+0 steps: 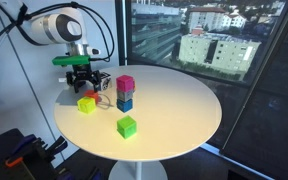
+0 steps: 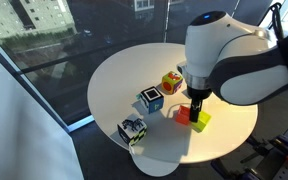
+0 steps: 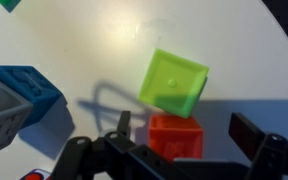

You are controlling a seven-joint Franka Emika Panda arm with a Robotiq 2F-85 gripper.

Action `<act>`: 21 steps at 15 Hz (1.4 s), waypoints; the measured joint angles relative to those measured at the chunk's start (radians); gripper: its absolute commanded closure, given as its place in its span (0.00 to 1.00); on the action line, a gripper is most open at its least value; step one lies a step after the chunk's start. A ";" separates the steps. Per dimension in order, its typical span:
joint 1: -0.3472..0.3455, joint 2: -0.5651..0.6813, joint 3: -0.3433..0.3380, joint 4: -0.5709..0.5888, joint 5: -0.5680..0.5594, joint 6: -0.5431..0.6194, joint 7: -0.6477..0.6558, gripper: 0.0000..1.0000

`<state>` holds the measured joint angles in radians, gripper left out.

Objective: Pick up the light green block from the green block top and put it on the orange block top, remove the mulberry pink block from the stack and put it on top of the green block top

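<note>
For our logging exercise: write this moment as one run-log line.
tool: open | lime cube: beside orange block, not on it | pink cube: tops stack

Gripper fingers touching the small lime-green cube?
Apart. Wrist view shows white tabletop between the small lime-green cube and both open gripper fingers.

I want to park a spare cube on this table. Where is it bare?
Bare: the broad table half beyond the stack and green block, toward the window. Crowded: around the end effector, by the light green block and orange block.
</note>
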<state>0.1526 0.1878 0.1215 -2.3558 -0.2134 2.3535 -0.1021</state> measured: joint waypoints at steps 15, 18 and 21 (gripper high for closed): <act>-0.039 -0.049 -0.020 -0.192 0.040 0.259 0.003 0.00; -0.047 -0.050 -0.028 -0.214 0.040 0.305 0.003 0.25; -0.049 -0.050 -0.036 -0.224 0.040 0.333 0.003 0.42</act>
<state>0.1035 0.1377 0.0860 -2.5798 -0.1730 2.6868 -0.0992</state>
